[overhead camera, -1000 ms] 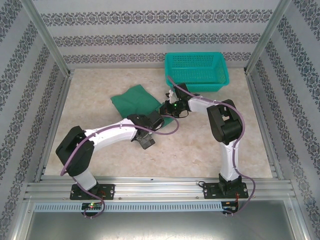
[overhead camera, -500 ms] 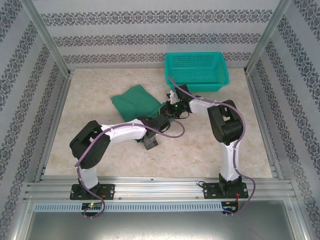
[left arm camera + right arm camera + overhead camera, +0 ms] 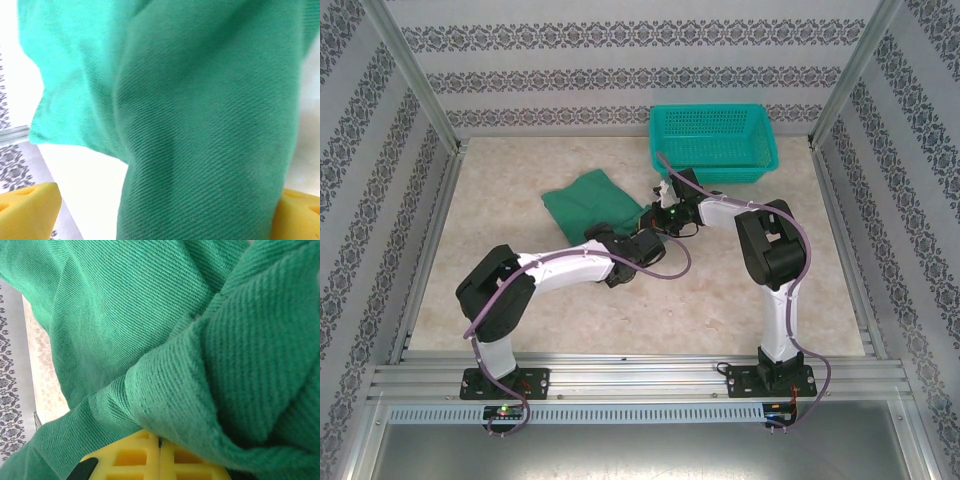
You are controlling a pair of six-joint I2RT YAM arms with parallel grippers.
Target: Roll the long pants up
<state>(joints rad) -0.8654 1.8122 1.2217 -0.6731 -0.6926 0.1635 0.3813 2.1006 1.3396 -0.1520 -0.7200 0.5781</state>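
Tools number two: the left tool (image 3: 160, 215) stands wide apart astride the long pants (image 3: 588, 200) (one pair, dark green), and the right tool (image 3: 160, 456) is pinched together on a fold. The pants lie bunched mid-table (image 3: 520, 300), near one teal basket (image 3: 712, 140).
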